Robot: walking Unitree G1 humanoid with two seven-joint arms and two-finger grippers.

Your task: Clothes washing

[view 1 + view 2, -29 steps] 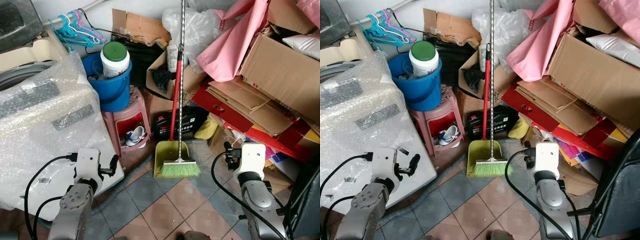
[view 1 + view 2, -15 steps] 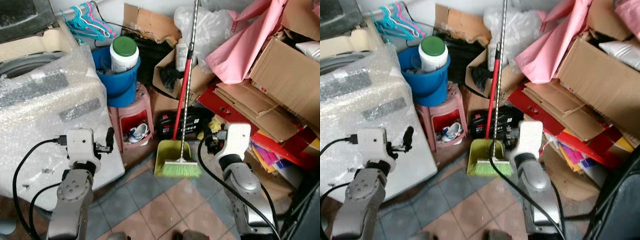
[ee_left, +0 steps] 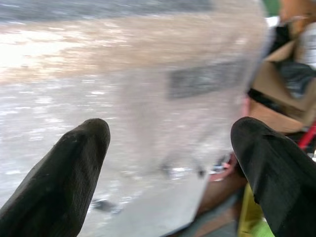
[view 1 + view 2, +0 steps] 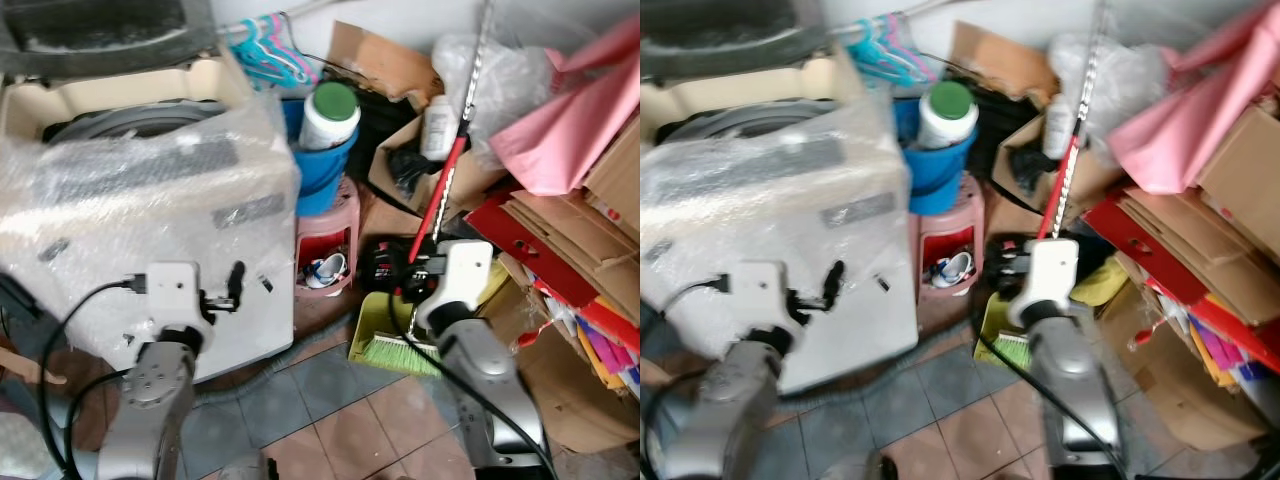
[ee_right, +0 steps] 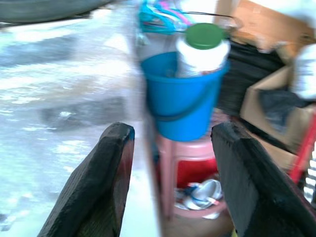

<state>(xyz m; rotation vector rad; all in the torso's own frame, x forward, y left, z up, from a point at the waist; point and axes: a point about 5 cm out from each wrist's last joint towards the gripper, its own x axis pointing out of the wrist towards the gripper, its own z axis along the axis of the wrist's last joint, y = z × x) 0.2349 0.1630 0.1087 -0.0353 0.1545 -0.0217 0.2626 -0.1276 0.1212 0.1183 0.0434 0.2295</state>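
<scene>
A washing machine [image 4: 150, 200] wrapped in bubble wrap stands at the left, its cream top and grey drum rim [image 4: 120, 118] showing under a raised dark lid [image 4: 100, 25]. My left gripper [image 4: 236, 284] is held in front of the machine's wrapped front, open, with nothing between its fingers [image 3: 74, 168]. My right gripper [image 4: 412, 276] hangs over the floor near the broom, also open and empty. In the right wrist view its fingers [image 5: 106, 173] frame a blue bucket [image 5: 180, 98] beside the machine. No clothes can be made out.
The blue bucket [image 4: 322, 168] holds a white jar with a green lid [image 4: 330, 112] and sits on a pink stool [image 4: 325, 240]. Hangers [image 4: 265, 48] hang behind. A silver-handled broom and green dustpan [image 4: 385, 345], cardboard boxes [image 4: 560, 230] and pink cloth [image 4: 570, 120] crowd the right. Tiled floor [image 4: 330, 420] lies below.
The whole picture has swung, so the camera has turned left: the washing machine now takes up much more of the view. Both arms stay raised before me, fingers still apart.
</scene>
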